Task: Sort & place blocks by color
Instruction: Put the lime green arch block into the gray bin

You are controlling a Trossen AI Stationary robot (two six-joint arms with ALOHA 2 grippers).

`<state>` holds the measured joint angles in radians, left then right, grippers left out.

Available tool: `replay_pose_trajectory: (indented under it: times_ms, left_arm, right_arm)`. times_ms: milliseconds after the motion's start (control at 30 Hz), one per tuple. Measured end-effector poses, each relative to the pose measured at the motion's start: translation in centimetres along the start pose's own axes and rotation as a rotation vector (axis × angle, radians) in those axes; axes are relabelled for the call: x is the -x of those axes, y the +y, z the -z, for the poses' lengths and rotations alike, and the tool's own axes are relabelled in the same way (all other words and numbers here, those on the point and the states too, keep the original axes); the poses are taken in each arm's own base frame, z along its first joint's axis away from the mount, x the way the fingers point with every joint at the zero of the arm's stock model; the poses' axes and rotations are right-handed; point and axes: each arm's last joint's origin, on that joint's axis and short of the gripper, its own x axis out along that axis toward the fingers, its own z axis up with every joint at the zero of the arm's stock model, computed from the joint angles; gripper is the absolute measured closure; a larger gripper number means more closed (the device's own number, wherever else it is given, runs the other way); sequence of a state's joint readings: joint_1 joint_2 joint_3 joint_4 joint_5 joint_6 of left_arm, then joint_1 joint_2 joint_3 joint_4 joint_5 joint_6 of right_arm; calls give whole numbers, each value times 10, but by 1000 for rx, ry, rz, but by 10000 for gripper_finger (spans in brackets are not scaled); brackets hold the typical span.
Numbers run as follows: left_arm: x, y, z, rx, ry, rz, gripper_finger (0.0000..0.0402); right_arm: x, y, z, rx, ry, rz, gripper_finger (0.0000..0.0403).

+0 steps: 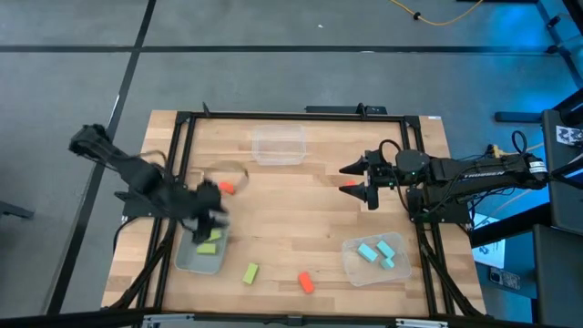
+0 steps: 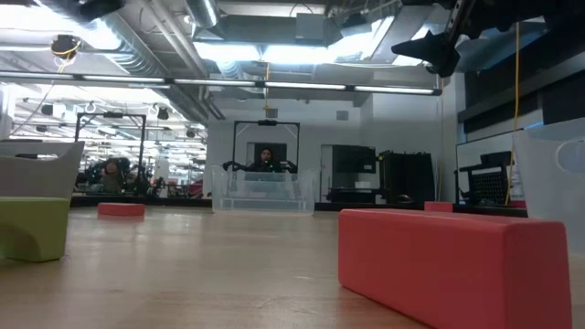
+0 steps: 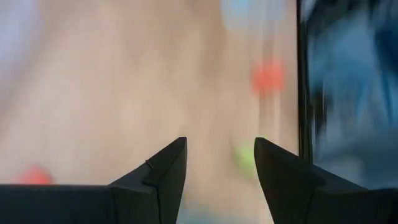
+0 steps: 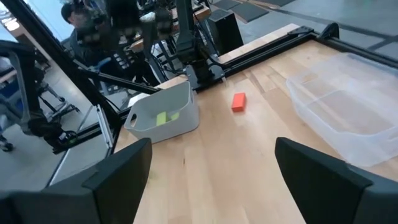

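My left gripper (image 1: 212,217) hovers open and empty over the near-left bin (image 1: 187,258), which holds two yellow-green blocks (image 1: 209,244). A third yellow-green block (image 1: 250,272) lies flat on the table near the front edge. My right gripper (image 1: 364,184) hangs open and empty, well above the table (image 2: 430,46). One orange-red block (image 1: 347,188) lies on the table beside it. A second orange-red block (image 1: 226,188) lies near the left bin, and a third (image 1: 306,282) near the front edge. Three cyan blocks (image 1: 378,254) sit in the near-right bin (image 1: 351,251).
An empty clear bin (image 1: 278,146) stands at the far middle of the table and also shows in the right wrist view (image 4: 348,118). A black frame (image 1: 273,116) runs round the tabletop. Bare wood (image 1: 291,219) lies between the bins. A person (image 2: 265,160) sits far behind the table.
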<state>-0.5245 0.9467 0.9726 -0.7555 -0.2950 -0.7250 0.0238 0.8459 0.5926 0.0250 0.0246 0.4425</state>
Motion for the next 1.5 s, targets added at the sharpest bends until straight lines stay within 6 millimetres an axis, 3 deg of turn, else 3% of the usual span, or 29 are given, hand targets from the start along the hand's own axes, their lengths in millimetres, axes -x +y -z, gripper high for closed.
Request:
replay_pose_trajectory:
  times_ms: [100, 233, 433, 567, 700, 867, 1500]
  left_arm:
    - [14, 10, -22, 12, -246, -41, 223]
    - [22, 21, -48, -31, -450, -56, 223]
    - [14, 36, -72, -91, -632, -6, 223]
    - [-9, 50, -70, -65, -755, 140, 223]
    - [-35, 66, -53, 24, -827, 232, 223]
    - [-49, 75, -38, 67, -869, 269, 223]
    - [-50, 76, -36, -2, -872, 228, 223]
  right_arm:
    - [0, 0, 0, -26, 0, 0, 59]
    - [0, 0, 0, -25, -1, -1, 59]
    - [0, 0, -1, -25, -10, -5, 59]
    - [0, 1, -1, -25, -12, -6, 59]
    - [0, 0, -1, -24, -9, -5, 59]
    - [0, 0, -1, -24, -9, -4, 59]
    - [0, 0, -1, -23, -8, -3, 59]
